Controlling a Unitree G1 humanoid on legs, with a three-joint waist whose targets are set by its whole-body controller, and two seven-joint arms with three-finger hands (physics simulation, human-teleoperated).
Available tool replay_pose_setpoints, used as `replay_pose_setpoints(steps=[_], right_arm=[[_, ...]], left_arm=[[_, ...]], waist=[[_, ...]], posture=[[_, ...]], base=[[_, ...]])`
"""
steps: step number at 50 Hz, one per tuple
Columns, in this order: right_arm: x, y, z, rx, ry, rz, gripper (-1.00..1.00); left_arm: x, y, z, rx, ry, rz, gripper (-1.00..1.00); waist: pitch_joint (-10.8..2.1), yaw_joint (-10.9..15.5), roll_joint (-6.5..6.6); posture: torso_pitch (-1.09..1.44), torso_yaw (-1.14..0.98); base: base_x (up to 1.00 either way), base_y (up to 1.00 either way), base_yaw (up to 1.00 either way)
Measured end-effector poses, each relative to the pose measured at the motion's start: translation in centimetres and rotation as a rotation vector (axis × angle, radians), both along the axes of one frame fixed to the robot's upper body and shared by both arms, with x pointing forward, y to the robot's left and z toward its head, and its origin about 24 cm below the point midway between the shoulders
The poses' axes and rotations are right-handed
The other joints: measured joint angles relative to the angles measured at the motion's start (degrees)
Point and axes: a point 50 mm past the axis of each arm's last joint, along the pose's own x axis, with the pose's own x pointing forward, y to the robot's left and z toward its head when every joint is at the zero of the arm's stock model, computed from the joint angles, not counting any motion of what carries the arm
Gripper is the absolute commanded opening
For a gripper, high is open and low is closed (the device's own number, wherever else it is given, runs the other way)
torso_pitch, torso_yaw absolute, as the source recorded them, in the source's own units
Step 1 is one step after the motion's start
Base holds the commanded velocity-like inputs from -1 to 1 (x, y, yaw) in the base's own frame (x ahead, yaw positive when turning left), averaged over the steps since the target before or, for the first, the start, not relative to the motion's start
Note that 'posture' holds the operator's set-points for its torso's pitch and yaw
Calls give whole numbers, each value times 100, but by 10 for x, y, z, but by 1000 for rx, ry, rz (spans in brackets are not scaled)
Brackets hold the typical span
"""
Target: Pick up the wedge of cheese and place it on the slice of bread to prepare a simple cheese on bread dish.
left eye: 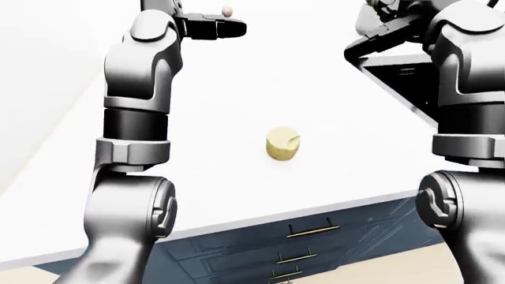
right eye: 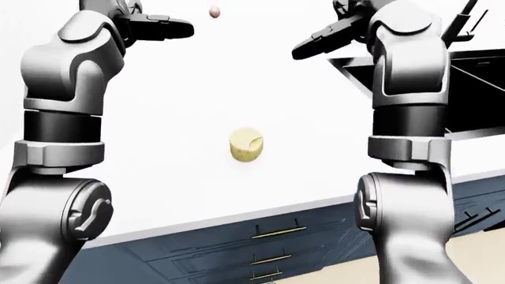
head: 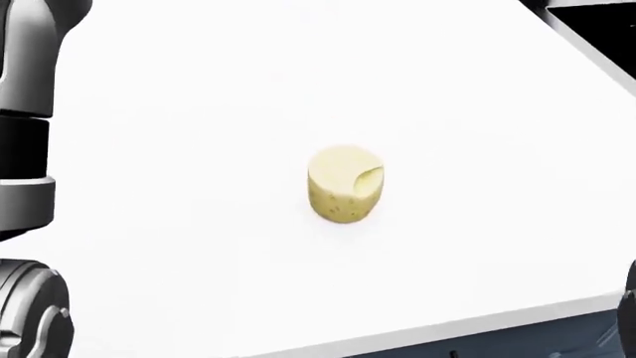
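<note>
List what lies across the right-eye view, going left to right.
Left arm → left hand → small pinkish object at the top edge → cheese on the white counter → right hand → right arm → dark sink.

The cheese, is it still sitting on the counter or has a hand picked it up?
On the counter: the cheese rests there alone, untouched.

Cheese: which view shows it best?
The head view: the cheese sits near centre, large enough to show the notch in its top and its speckled side. The left-eye and right-eye views show it much smaller on the white counter, between the raised arms.
</note>
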Motion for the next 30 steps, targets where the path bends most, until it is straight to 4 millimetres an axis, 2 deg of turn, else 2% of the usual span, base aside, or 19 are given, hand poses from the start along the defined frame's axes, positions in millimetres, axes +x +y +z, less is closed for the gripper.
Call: replay_pose_setpoints(steps=[5,14,19,30], right_arm=[[2,-3,13,-144,-49,12,100],[11,18,1,-330,84,181,100],[16,29,3,-448,100,230,100],[15,49,20,-595,105,301,100]], left_arm=[[1,-1,-2,5,9,-4,100],[4,3,-2,10,10,5,100],[7,6,-3,15,16,16,100],[17,32,-9,25,31,76,100]], waist=[[39,-12,14],[82,-38,52],[101,-50,91],[71,-89,141]], posture=[[0,0],[0,0],[0,0],[0,0]], base=[[0,0,0],[0,0,0],[0,0,0],[0,0,0]])
